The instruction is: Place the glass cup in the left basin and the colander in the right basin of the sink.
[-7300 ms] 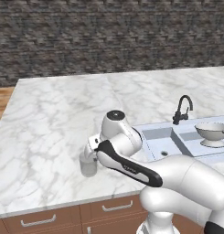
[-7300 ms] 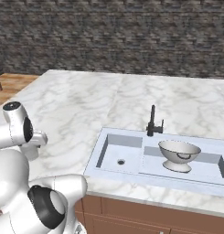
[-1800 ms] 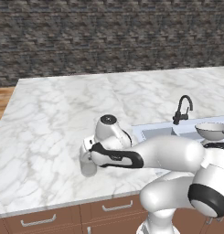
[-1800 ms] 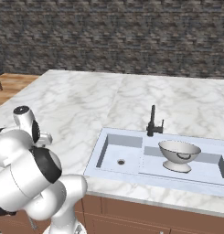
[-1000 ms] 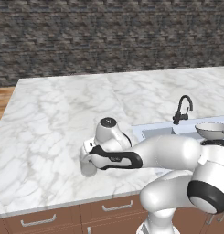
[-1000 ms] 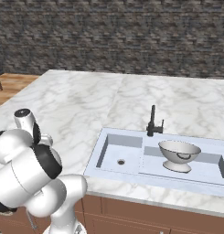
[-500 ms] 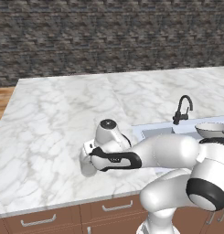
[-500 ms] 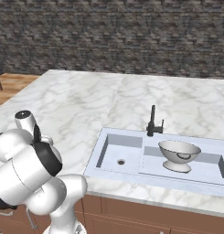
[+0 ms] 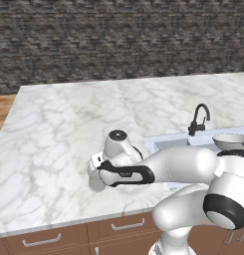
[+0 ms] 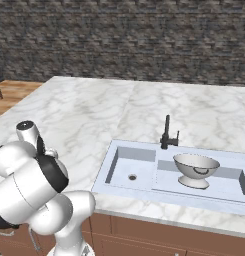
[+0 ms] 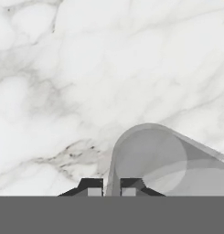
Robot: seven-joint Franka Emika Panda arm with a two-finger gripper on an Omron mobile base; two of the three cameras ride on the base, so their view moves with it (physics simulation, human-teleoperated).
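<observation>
The glass cup (image 11: pixel 150 157) stands upright on the marble counter near its front edge, and I look down into its round mouth. My gripper (image 11: pixel 111 188) is shut on the glass cup, one dark fingertip (image 11: pixel 91 186) outside the wall and the other inside. From the left base camera the cup (image 9: pixel 95 182) peeks out under my hand, left of the sink. The colander (image 10: pixel 195 170), a pale grey bowl on a base ring, sits in the right basin (image 10: pixel 224 186). The left basin (image 10: pixel 125 164) holds only its dark drain hole.
A thin black faucet (image 10: pixel 167 132) rises behind the divider of the sink (image 10: pixel 144 196). Wide bare marble counter (image 9: pixel 68 119) stretches behind and left of the cup. A dark stone wall runs along the back, and the counter's front edge lies close to the cup.
The fingers have closed from wide open onto the cup's wall. The arm, cup and colander have hardly moved.
</observation>
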